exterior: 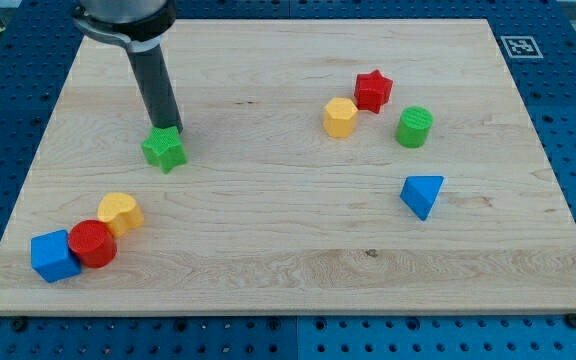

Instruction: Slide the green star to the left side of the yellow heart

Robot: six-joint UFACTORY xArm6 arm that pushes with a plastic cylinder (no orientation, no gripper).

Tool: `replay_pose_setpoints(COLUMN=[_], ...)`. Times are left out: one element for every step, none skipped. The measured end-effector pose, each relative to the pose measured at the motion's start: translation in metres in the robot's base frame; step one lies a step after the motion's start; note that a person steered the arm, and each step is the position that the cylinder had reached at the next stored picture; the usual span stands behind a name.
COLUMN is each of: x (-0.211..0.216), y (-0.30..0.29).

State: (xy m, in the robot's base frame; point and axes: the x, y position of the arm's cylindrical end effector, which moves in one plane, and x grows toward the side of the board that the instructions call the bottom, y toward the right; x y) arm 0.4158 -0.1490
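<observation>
The green star (164, 150) lies on the wooden board in the upper left part of the view. My tip (166, 128) stands at the star's top edge, touching or almost touching it. The yellow heart (120, 212) lies below and a little left of the star, near the board's lower left. A red cylinder (93, 243) touches the heart at its lower left, and a blue cube (54, 255) touches the cylinder's left side.
A yellow hexagonal block (340, 117), a red star (373, 91) and a green cylinder (414, 127) group at the upper right. A blue triangular block (423, 194) lies below them. The board's left edge (18, 200) runs near the heart cluster.
</observation>
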Motion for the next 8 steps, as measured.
replay_pose_setpoints(x=[0.016, 0.02, 0.02, 0.024, 0.038, 0.042, 0.043, 0.052], y=[0.0, 0.004, 0.017, 0.039, 0.048, 0.038, 0.009, -0.014])
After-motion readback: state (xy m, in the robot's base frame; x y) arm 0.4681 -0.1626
